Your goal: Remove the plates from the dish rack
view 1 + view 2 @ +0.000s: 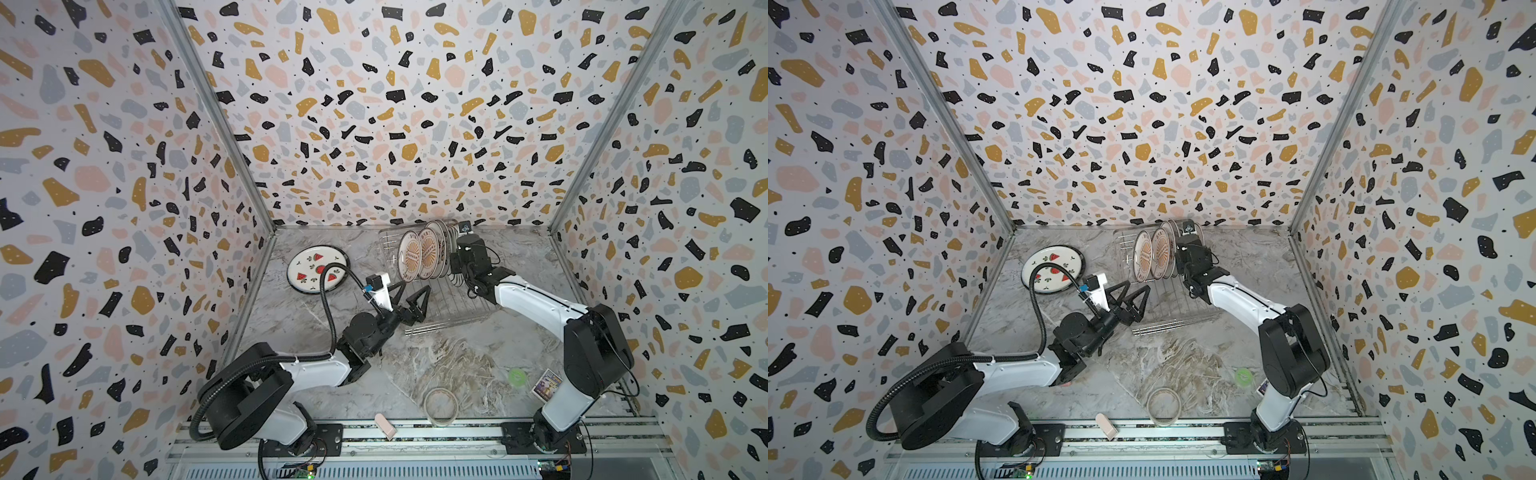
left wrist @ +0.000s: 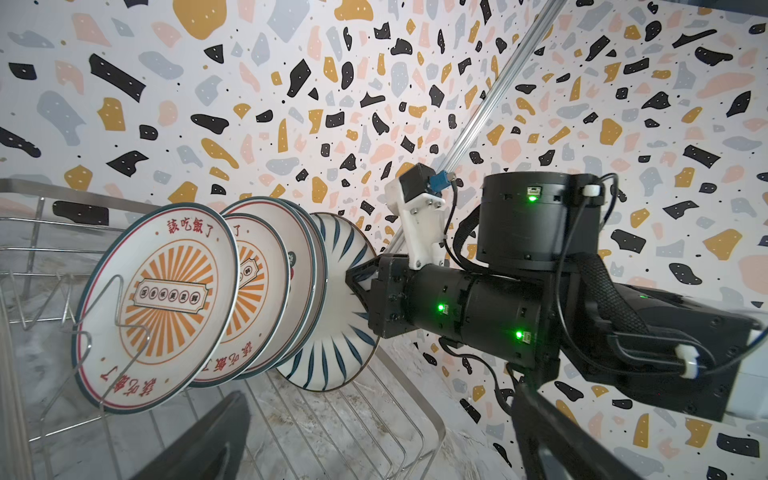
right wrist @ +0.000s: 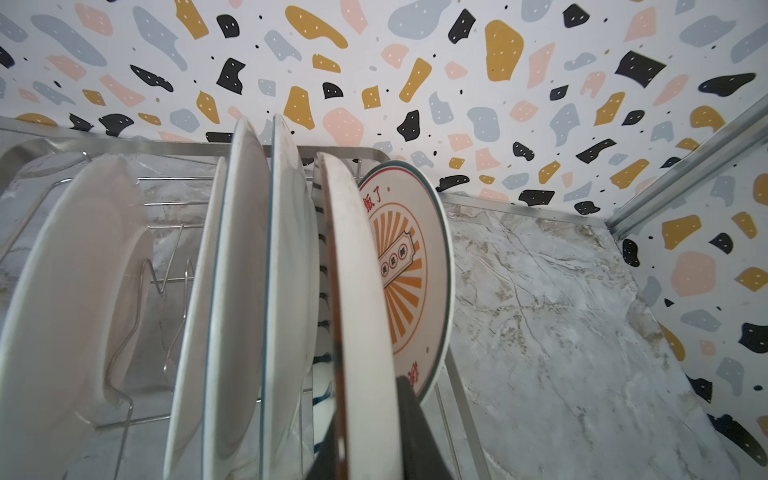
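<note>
The left gripper (image 1: 415, 287), spread wide, hangs at one edge of the silver wire dish rack (image 1: 457, 309); inside, the right gripper (image 2: 357, 286) pinches a blue-striped round white plate (image 2: 332, 340) by its rim

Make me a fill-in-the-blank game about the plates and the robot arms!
The watermelon plate lies flat on the ___.
The left gripper has its jaws wide ___.
The right gripper is shut on the rim of a ___ standing in the dish rack.
The front sunburst plate has rays coloured ___.
Missing words: table, open, plate, orange.
</note>
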